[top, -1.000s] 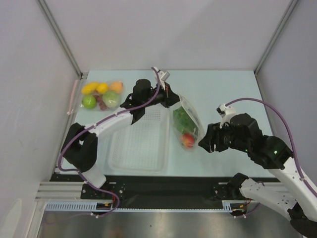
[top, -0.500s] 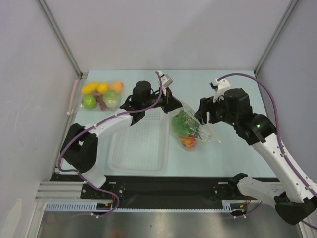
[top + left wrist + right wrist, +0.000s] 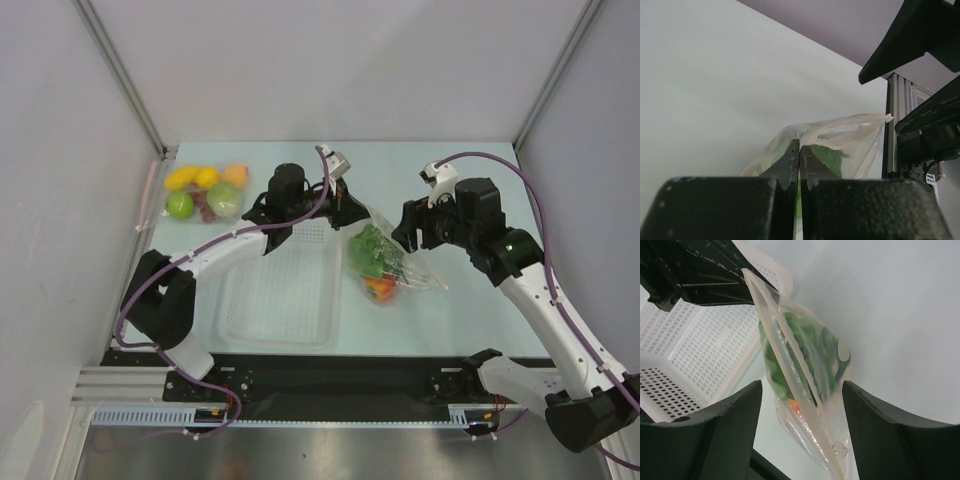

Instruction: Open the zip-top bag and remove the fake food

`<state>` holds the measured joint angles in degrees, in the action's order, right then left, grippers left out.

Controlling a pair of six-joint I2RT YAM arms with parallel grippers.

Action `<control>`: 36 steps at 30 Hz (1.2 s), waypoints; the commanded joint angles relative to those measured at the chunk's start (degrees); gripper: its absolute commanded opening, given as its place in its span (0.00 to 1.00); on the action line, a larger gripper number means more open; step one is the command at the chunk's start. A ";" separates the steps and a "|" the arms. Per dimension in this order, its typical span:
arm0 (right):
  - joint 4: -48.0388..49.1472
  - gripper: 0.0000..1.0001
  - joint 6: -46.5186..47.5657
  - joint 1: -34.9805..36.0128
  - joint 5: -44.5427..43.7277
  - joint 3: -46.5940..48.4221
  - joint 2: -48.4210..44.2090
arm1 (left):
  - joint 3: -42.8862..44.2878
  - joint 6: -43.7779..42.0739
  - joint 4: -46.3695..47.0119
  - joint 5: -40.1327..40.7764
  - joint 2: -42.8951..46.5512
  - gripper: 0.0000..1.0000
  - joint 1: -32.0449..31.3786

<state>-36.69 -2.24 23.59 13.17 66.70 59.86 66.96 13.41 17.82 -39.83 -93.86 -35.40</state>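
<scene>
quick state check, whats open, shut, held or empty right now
left gripper, shut on a corner of the zip-top bag
right gripper, open, one finger on each side of the bag
zip-top bag, hanging tilted from the held corner, zip looks closed
fake food, inside the bag
white basket, empty
fruit pouch, lying flat, fruit inside

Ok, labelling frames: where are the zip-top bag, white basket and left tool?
zip-top bag [image 3: 805, 355], right wrist view, its green-filled middle.
white basket [image 3: 280, 300], top view, bare mesh floor.
left tool [image 3: 799, 146], left wrist view, between shut fingertips.
</scene>
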 commanded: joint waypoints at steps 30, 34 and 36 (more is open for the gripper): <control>12.69 0.48 1.01 -3.38 7.13 -8.34 5.71 | 2.74 -4.09 -0.86 -3.05 2.11 0.00 -2.39; 12.52 0.03 0.40 -3.38 7.58 -7.64 6.06 | 2.83 -4.00 -1.56 -1.66 2.72 0.22 -2.75; 11.90 0.00 -0.66 -3.29 6.52 -6.93 5.71 | 1.95 -3.83 -2.09 1.68 3.86 0.43 -2.75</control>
<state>-26.87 -1.87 20.38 19.55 58.19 66.11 67.18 10.13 15.33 -40.16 -93.62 -37.65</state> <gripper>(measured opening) 0.019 0.360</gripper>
